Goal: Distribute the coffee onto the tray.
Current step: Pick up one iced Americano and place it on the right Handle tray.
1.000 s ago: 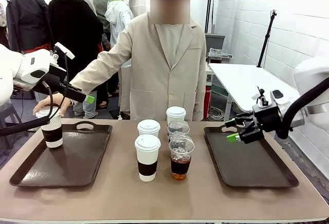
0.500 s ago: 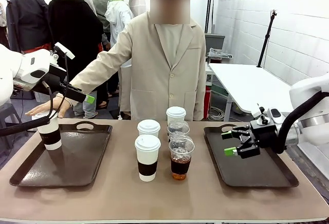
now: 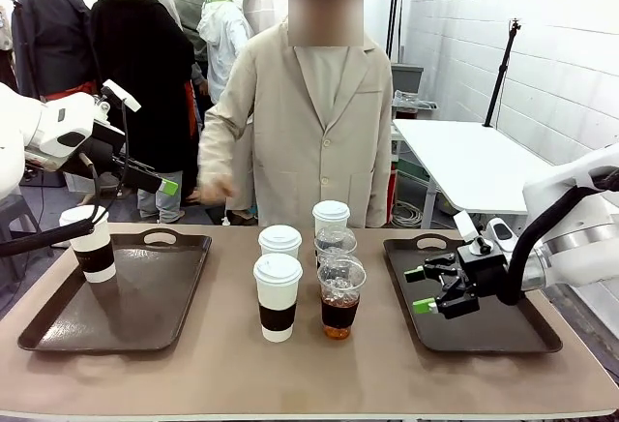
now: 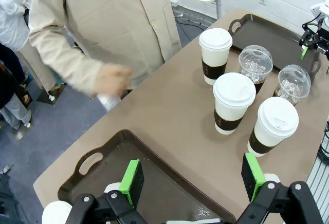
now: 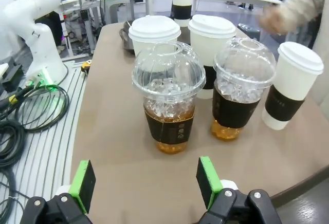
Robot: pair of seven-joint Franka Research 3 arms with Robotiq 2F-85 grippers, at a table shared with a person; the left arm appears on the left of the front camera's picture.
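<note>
Five coffee cups stand mid-table. Three are white lidded cups with brown sleeves [image 3: 278, 296] [image 3: 280, 240] [image 3: 331, 217]; two are clear dome-lidded iced coffees [image 3: 340, 296] [image 3: 335, 245]. Another white cup [image 3: 92, 243] stands at the far left corner of the left tray [image 3: 145, 330]. My right gripper [image 3: 423, 289] hangs open and empty over the left part of the right tray [image 3: 503, 330], facing the iced coffees [image 5: 168, 100] [image 5: 236, 88] with its pads apart. My left gripper [image 4: 193, 180] is open and empty, held high over the left tray's rim [image 4: 103, 154].
The person stands behind the table's far edge, one hand [image 3: 208, 193] hanging back from the table. Bare brown tabletop lies between the cups and each tray. A white table [image 3: 464, 156] stands at the back right.
The person's hand let go of the white cup on the left tray and drew back. My right gripper moved left and lower over the right tray, toward the cups. The left arm kept still.
</note>
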